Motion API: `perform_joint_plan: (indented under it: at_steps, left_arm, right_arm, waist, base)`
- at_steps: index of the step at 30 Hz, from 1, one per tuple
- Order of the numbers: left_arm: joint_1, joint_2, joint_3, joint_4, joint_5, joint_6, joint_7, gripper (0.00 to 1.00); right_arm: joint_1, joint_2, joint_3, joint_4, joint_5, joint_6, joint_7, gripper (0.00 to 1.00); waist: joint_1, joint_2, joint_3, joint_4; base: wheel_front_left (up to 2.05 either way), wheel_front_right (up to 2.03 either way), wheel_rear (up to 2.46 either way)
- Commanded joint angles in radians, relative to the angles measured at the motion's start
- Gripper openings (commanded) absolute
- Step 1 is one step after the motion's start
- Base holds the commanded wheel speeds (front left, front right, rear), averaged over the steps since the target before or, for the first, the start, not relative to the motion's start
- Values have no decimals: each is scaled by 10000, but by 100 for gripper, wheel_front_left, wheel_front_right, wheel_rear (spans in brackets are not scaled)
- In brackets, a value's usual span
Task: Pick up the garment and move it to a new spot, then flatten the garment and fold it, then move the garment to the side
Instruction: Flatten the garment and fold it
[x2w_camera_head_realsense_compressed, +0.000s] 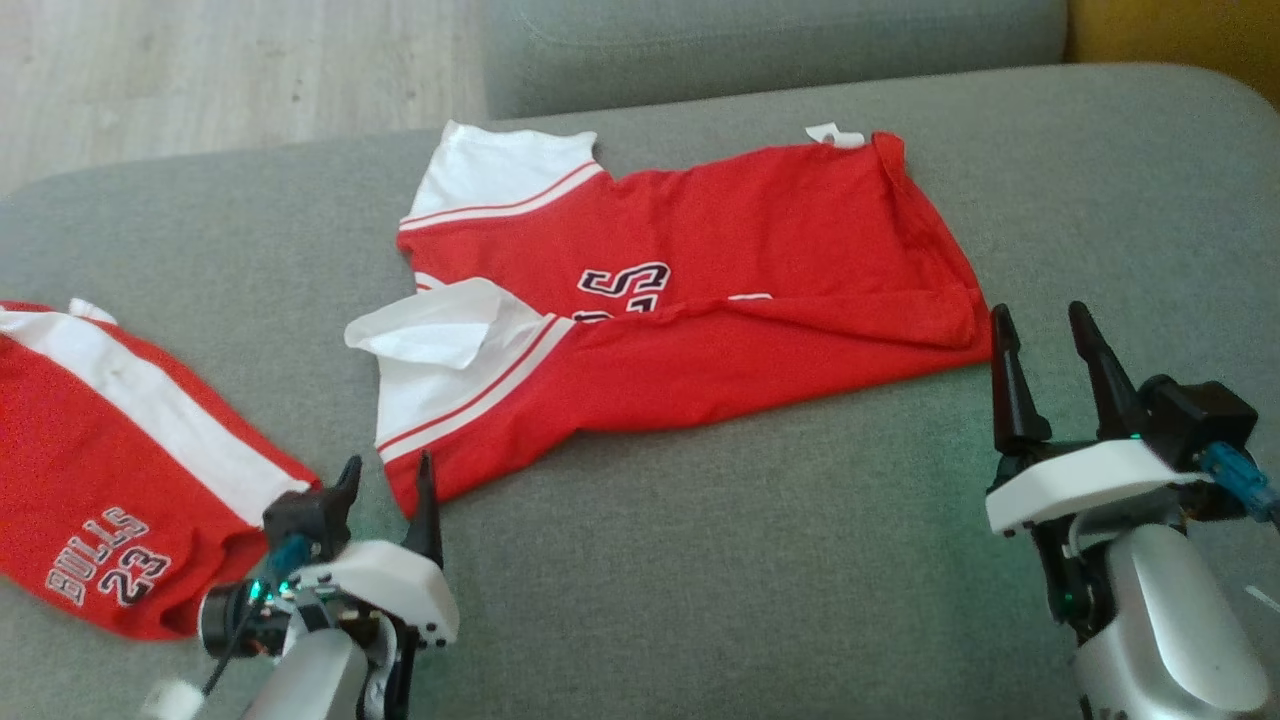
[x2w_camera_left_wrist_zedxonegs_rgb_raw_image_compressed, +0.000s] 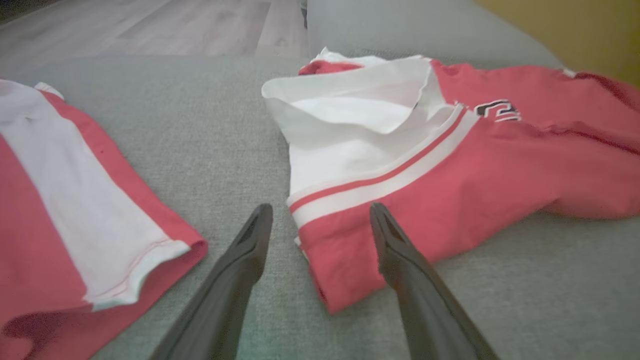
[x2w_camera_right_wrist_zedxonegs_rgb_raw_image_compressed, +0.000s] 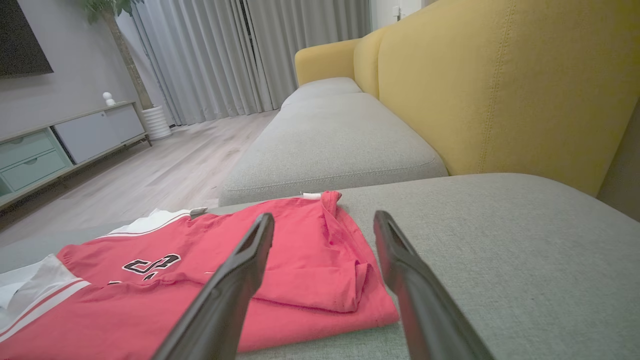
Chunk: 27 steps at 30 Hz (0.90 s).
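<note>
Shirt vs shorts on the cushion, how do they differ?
The shirt lies in the middle, folded over itself; the shorts lie at the left, partly out of frame. The shirt's print is half hidden by the fold; the shorts' BULLS 23 reads whole. Both are red with white panels.

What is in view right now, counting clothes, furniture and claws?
shirt: one, red with white sleeves, lying rumpled mid-cushion
shorts: one, red with a white stripe, at the near cushion's left end
cushions: two, grey, one under the clothes, one beyond it
sofa back: one, yellow, rising beside the cushions
floor: pale wood, beyond the cushions
curtains: grey, at the far wall
cabinet: one, pale grey, left of the curtains
left claw: one, dark fingers, open, at the shirt's near left corner
right claw: one, dark fingers, open, beside the shirt's right edge
</note>
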Motion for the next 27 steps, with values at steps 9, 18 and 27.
perform_joint_plan:
  at_steps: [9,18,27]
  left_arm:
    - [-1208,104,117,1232,-195,-118,1227,100]
    - [-1484,98,-248,1658,-268,-667,1703,0]
    - [-1718,260,-21,729,-16,-318,-134,0]
  right_arm:
    - [-599,165,363,-726,-69,67,161,100]
    - [-785,166,97,-636,-208,67,296,100]
    - [-1284,364,-1377,883,-1061,67,1736,100]
  waist:
    - [-1,0,628,-371]
    - [-1,0,684,-338]
    - [-1,0,579,122]
  base:
    - [0,0,0]
    - [0,0,0]
    - [0,0,0]
